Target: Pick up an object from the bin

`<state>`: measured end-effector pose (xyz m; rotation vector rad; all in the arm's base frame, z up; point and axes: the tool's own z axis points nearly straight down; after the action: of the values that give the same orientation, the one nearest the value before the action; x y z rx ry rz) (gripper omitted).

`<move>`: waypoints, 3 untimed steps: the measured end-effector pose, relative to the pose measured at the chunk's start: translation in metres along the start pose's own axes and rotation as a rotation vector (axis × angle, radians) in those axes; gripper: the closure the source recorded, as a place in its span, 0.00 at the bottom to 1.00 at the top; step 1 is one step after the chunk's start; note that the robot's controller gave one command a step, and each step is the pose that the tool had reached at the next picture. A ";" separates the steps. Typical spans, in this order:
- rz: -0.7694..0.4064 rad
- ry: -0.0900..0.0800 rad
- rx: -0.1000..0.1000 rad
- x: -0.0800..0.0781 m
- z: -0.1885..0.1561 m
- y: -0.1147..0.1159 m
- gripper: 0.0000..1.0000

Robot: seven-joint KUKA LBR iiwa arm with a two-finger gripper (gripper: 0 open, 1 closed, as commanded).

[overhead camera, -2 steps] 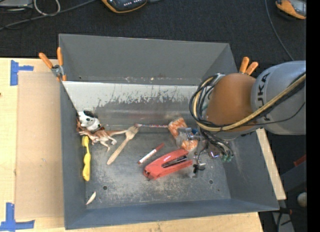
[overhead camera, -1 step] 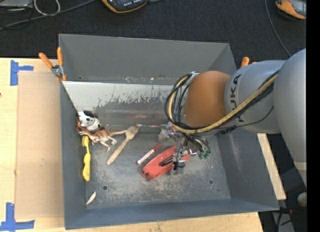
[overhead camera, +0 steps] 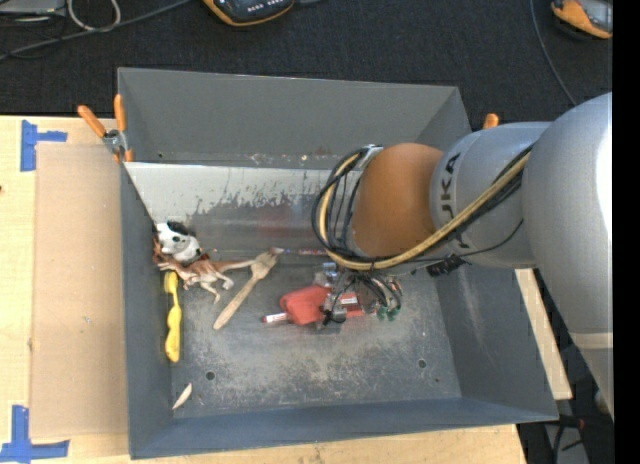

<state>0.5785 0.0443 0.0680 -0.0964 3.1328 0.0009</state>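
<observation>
While the claw (overhead camera: 335, 307) sits low over the floor of the grey bin (overhead camera: 300, 142), right at the right-hand end of a small red object (overhead camera: 300, 304), we judge the pick to be at its grasping stage and not past it. The red object lies flat near the middle of the bin floor, with a thin silvery bit poking out of its left end, and nothing shows it lifted. Whether the claw is clenched on it or released we cannot tell (the wrist's cables and the orange cover (overhead camera: 395, 202) crowd that spot), so we would not call it held.

Other things lie well to the left. A wooden spoon (overhead camera: 245, 287) slants just beside the red object without touching it. Further left, a tan toy animal (overhead camera: 200, 274) and a small black-and-white figure (overhead camera: 175, 242) huddle near the left wall, with a long yellow piece (overhead camera: 173, 317) below them.

Done, as we read it: the approach and the descent. Left to do: a sure grip, then the lift clear of the bin.
</observation>
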 end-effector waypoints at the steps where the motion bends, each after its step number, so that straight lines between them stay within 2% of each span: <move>1: 0.017 0.001 0.000 0.001 0.000 -0.004 1.00; 2: -0.145 0.003 0.000 -0.002 -0.019 -0.018 1.00; 3: -0.093 0.010 -0.001 0.001 -0.080 -0.023 1.00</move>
<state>0.5779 0.0210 0.1481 -0.2433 3.1349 0.0020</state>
